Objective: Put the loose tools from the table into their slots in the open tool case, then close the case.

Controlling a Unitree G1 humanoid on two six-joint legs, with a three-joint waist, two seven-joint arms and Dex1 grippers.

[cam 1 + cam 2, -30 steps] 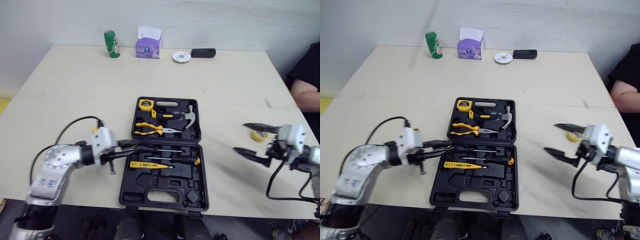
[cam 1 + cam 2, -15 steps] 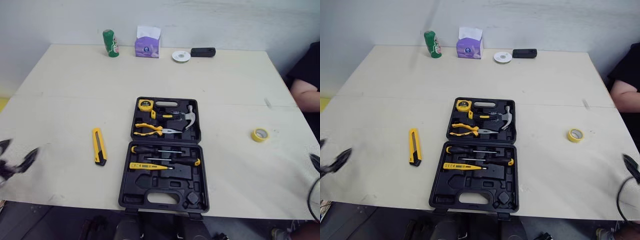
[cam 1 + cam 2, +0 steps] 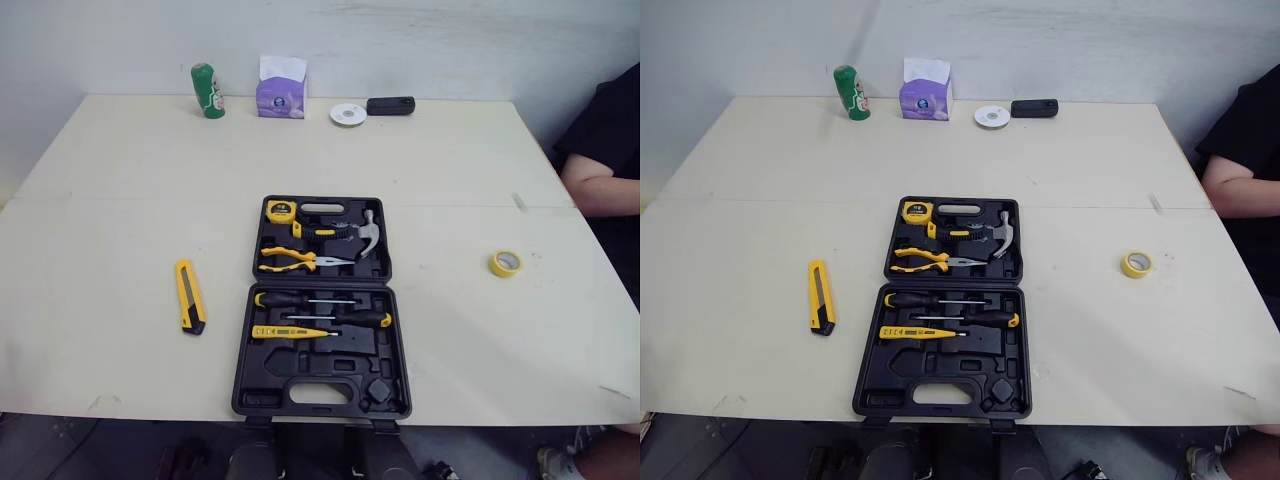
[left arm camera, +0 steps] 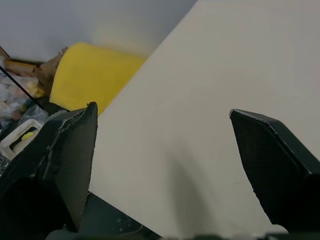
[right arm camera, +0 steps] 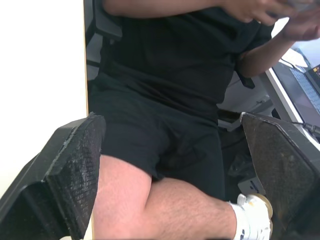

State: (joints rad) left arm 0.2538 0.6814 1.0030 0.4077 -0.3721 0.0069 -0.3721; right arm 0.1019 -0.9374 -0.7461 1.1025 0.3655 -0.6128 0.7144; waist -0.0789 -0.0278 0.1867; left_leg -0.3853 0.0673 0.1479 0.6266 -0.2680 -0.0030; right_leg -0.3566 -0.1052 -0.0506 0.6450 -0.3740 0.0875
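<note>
— So, how do the hands stand?
— Both spread wide, the left hand (image 4: 162,110) and the right hand (image 5: 170,117), each empty and touching nothing.
— And the loose tools?
— The utility knife (image 3: 189,296) lies on the counter (image 3: 120,180) left of the open tool case (image 3: 322,305), apart from it, long axis running near-to-far, black end nearest the robot. The tape roll (image 3: 504,263) lies flat, well right.
</note>
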